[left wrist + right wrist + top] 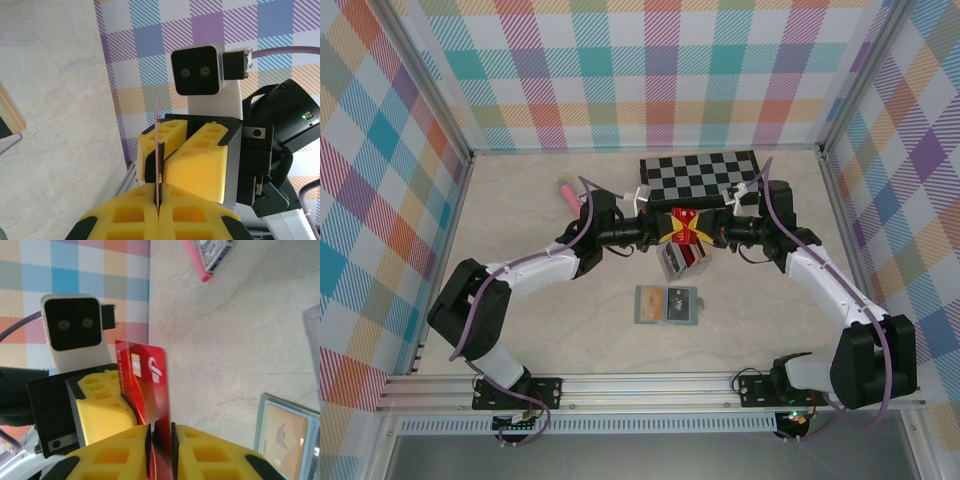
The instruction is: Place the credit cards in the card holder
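A red credit card (685,222) is held in the air at mid-table, where my two grippers meet nose to nose. My left gripper (675,233) is shut on the card, which stands edge-on between its yellow pads (158,130). My right gripper (160,432) faces it from the other side. Its pads stand slightly apart, with the red card (147,380) in the gap. The card holder (667,305), a sage-green wallet, lies open on the table in front of the grippers with a yellow-orange and a dark card in its pockets. The same wallet (287,435) shows in the right wrist view.
A pale rack (685,262) of upright cards stands just under the grippers. A black-and-white chessboard (700,177) lies behind them. A pink stick (565,190) and a small packet (215,247) lie at the back left. Checked walls close off three sides.
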Available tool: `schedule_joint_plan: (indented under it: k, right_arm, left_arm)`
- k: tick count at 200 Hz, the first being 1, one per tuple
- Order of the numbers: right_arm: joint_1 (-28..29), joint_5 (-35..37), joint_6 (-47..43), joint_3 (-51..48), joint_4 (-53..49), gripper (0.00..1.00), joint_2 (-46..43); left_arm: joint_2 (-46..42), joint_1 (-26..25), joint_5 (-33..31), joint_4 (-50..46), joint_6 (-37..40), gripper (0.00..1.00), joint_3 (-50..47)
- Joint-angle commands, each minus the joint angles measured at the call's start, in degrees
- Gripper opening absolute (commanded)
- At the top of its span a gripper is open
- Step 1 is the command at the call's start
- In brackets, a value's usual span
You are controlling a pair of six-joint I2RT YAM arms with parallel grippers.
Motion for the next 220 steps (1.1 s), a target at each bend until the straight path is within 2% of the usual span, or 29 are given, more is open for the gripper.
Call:
schedule_joint_plan:
  k: [1, 24, 40, 48, 61, 72, 96, 116, 151, 173, 220]
  right_arm:
    - [0.2, -4.5, 1.6, -0.3, 5.0, 0.22, 1.0]
    - [0.2, -4.6, 1.8, -0.2, 5.6, 0.15, 1.2]
    - [0.2, -3.0, -1.2, 1.0, 1.1, 0.10, 0.8]
    - [0.2, -1.1, -3.9, 1.9, -3.2, 0.09, 0.3]
    - [0.3, 4.3, -9.0, 3.3, -12.0, 0.08, -0.9]
    - [1.0, 11.3, -12.8, 4.1, -19.7, 0.07, -2.1]
    - [5.0, 25.0, -15.7, 1.4, -28.6, 0.07, -4.8]
    - [12.5, 34.7, -14.6, -2.3, -30.9, 0.07, -6.1]
    - [22.7, 42.7, -8.7, -9.3, -25.8, 0.08, -6.0]
    - [25.0, 44.1, -6.9, -11.4, -22.1, 0.07, -3.8]
    - [25.0, 46.8, -5.8, -14.3, -18.3, 0.07, -2.9]
  left_arm:
    - [1.2, 0.3, 3.0, 7.1, -3.0, 0.00, 0.7]
    - [1.1, 0.3, 3.1, 6.9, -3.3, 0.00, 0.4]
    - [0.6, 0.4, 2.2, 5.3, -2.5, 0.00, -0.4]
    - [-0.1, 0.5, 1.1, 1.5, -0.8, 0.13, -0.5]
    - [-1.9, 0.4, -1.6, -7.0, 3.3, 0.24, -0.9]
    - [-3.5, 0.4, -4.8, -16.2, 7.3, 0.46, -1.1]
    - [-7.0, 0.3, -15.9, -38.1, 15.4, 0.62, -1.6]
    - [-7.5, -0.4, -23.5, -50.9, 19.7, 0.64, -2.7]
    - [-6.7, -3.9, -26.3, -52.2, 20.3, 0.64, -6.9]
    - [-5.2, -6.0, -28.6, -52.9, 20.3, 0.63, -6.8]
    - [-2.1, -8.1, -30.0, -52.6, 20.1, 0.61, -6.2]
